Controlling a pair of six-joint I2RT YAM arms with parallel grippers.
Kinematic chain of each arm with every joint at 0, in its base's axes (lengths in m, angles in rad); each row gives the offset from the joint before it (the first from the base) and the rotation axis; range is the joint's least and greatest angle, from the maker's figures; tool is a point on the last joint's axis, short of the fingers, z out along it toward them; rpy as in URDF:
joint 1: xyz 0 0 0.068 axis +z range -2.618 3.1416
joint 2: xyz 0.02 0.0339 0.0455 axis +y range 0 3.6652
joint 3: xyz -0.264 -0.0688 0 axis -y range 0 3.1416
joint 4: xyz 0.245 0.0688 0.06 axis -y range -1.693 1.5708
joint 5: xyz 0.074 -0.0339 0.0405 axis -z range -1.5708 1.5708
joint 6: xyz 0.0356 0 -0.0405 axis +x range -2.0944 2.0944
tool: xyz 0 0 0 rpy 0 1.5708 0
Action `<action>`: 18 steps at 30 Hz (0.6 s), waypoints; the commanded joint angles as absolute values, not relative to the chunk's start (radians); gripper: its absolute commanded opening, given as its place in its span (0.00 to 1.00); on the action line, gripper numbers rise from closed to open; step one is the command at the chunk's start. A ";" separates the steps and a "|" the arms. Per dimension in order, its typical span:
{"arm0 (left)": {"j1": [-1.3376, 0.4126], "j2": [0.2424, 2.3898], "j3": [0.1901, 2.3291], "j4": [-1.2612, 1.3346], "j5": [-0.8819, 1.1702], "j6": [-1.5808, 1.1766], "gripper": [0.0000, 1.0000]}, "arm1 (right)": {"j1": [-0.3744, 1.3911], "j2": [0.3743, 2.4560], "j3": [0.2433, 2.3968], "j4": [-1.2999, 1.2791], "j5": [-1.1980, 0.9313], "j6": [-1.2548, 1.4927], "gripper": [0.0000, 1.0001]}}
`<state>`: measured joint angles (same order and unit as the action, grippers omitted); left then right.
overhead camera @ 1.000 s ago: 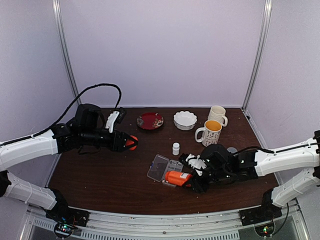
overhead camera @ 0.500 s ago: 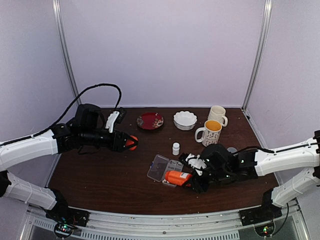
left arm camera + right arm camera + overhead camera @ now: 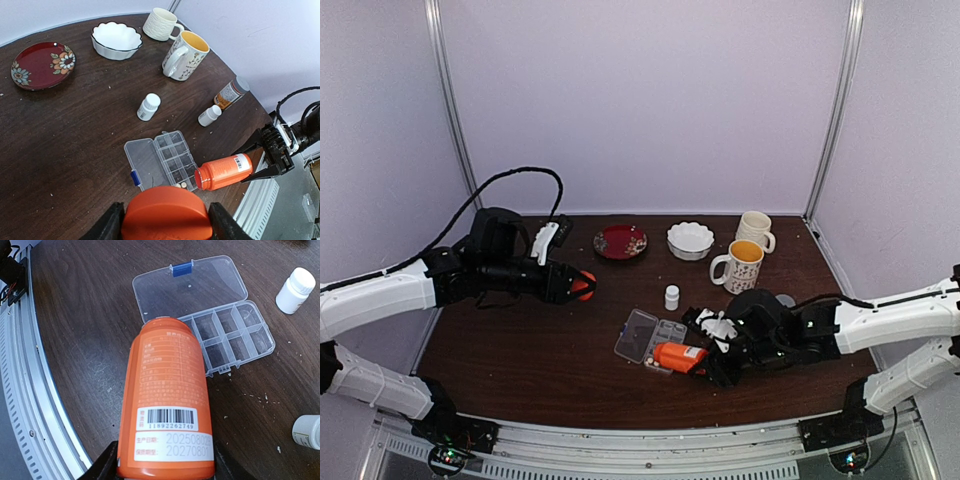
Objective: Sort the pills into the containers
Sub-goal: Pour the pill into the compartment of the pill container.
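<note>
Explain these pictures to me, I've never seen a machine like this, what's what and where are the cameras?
It is two robot arms at a table. One picture looks down from above and behind them; the other two come from cameras on each wrist. The left hand holds an orange cap. The right hand holds the open orange bottle on its side, mouth at an open clear pill box; two pills lie by the mouth. Also on the table: a red plate, a white bowl, two mugs, two small white bottles and a grey-capped brown bottle.
</note>
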<state>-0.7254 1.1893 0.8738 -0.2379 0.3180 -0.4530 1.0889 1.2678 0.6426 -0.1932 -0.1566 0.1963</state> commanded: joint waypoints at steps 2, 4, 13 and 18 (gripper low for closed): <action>-0.721 1.190 0.884 -0.202 0.325 -0.445 0.00 | 1.093 1.205 0.594 -0.129 -0.172 0.233 0.00; -0.720 1.190 0.884 -0.202 0.327 -0.446 0.00 | 1.094 1.225 0.631 -0.207 -0.142 0.214 0.00; -0.722 1.190 0.879 -0.197 0.325 -0.449 0.00 | 1.094 1.221 0.634 -0.234 -0.163 0.208 0.00; -0.722 1.191 0.879 -0.197 0.325 -0.451 0.00 | 1.095 1.243 0.656 -0.286 -0.142 0.192 0.00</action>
